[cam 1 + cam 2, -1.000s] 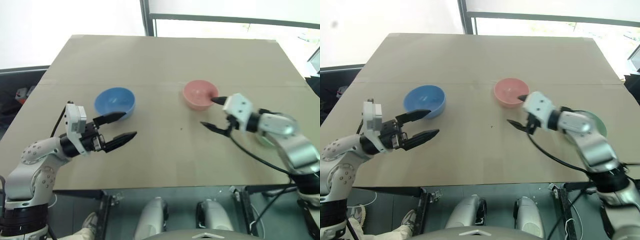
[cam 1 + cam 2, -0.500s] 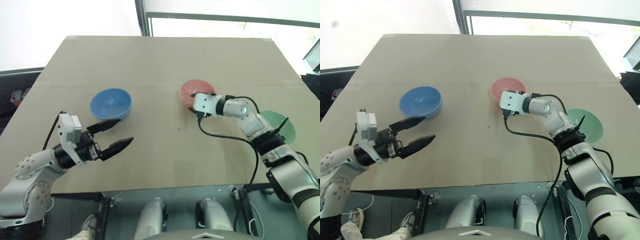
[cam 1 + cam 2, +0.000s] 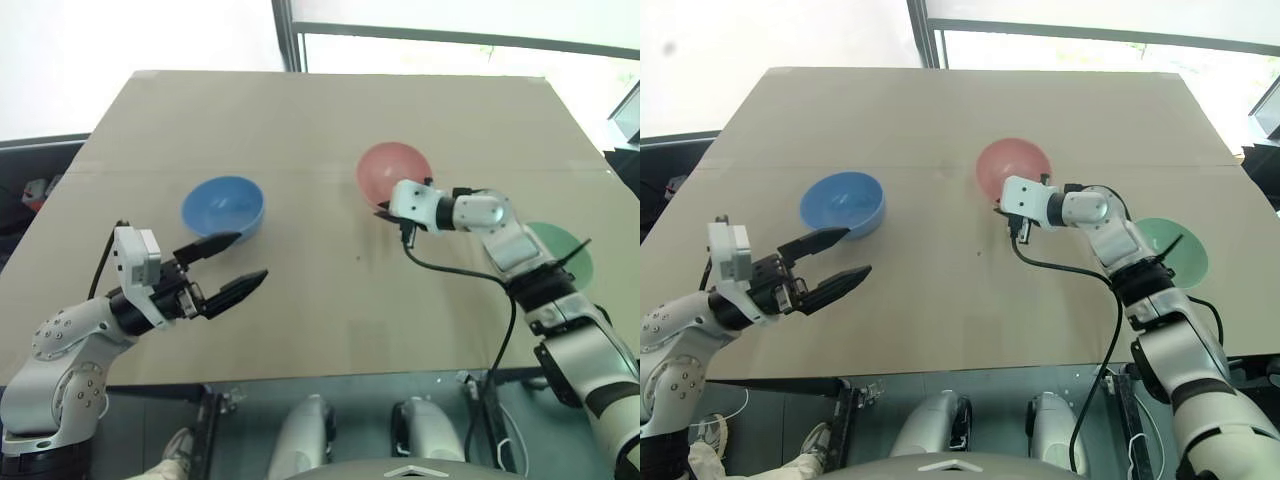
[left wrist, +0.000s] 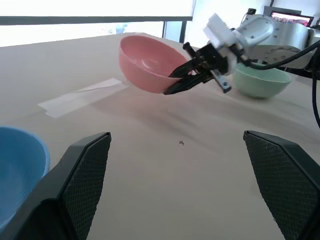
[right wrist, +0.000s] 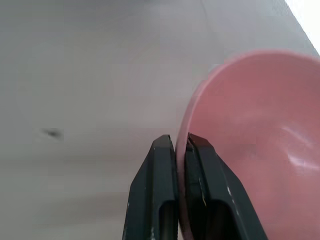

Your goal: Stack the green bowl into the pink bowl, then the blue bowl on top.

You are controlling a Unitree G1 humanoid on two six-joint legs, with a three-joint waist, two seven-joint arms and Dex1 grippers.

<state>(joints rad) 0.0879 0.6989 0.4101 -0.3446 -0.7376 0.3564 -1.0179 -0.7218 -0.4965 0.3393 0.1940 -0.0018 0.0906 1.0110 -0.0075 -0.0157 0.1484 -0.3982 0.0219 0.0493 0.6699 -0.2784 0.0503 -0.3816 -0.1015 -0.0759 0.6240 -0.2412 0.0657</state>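
The pink bowl (image 3: 393,170) is tipped up off the table at centre right, its opening facing toward me. My right gripper (image 3: 384,211) is shut on its near rim; the right wrist view shows the fingers (image 5: 165,165) pinching the rim either side. The green bowl (image 3: 1175,250) rests upright at the right, partly behind my right forearm. At the left sits the blue bowl (image 3: 223,205), upright. My left gripper (image 3: 250,256) hovers open just in front of it, holding nothing.
The brown table (image 3: 330,110) has bare room at the back and in the middle. A strip of pale tape (image 4: 80,96) lies flat on it. The front edge (image 3: 330,372) runs just below both arms.
My right gripper went from open beside the pink bowl to shut on its near rim, and the bowl has tipped up. The green bowl came out from behind the arm. The left gripper stayed put.
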